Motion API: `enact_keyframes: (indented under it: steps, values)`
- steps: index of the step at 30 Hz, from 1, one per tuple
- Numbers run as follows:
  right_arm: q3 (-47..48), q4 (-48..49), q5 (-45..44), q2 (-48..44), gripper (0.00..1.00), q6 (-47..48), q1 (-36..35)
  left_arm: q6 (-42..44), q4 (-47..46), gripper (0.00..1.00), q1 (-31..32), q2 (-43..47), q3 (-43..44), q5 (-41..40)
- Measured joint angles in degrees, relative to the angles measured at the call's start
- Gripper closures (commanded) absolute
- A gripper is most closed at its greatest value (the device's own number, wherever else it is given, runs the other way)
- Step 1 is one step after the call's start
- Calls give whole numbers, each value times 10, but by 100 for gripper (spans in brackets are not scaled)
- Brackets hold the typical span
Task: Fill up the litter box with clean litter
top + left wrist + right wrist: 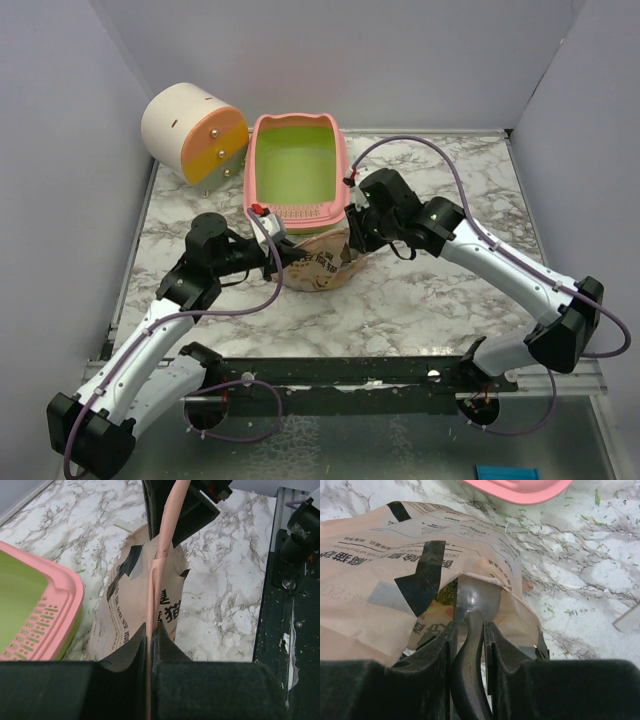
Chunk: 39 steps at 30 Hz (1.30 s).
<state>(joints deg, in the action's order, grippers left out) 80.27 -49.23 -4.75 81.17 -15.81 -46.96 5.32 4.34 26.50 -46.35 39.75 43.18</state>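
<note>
2 black-and-white robot arms reach in from the near edge of a marble table and meet over a tan printed pouch that stands between them. The left gripper has its fingers pressed flat together on the pouch's thin pinkish top edge, which runs straight out from the fingertips towards the other arm. Below and to either side of those fingers the pouch bulges, showing black printed characters and a strip of black tape.

The right gripper is clamped on the dark handle of a grey metal scoop. The scoop's bowl sits just past the fingertips, tucked under the lip of the pouch's open mouth. Just left of the bowl, inside the mouth, a small greenish patch shows, too blurred to make out as grains. A few greenish flecks of litter lie loose on the marble beyond and to the right of these fingers.

The litter box, pink outside and lime-green inside, lies just beyond both sets of fingertips, on the far side of the pouch. Its slotted ledge is the end nearest them. Whether pouch and box touch, I cannot tell. A cream-and-orange cylinder lies on its side just left of the box.
</note>
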Motion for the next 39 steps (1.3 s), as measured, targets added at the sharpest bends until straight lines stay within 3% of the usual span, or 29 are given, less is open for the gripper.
enact_keyframes:
  steps: [20,32,39]
  values:
    - [-91,157,56,36,99,0,3,-12,-23,93,3,-24,2,-24]
    - [-146,269,175,59,99,-1,51,-18,-52,81,11,-61,21,-52]
    - [-148,301,226,78,99,-1,68,-21,-66,81,14,-74,26,-63]
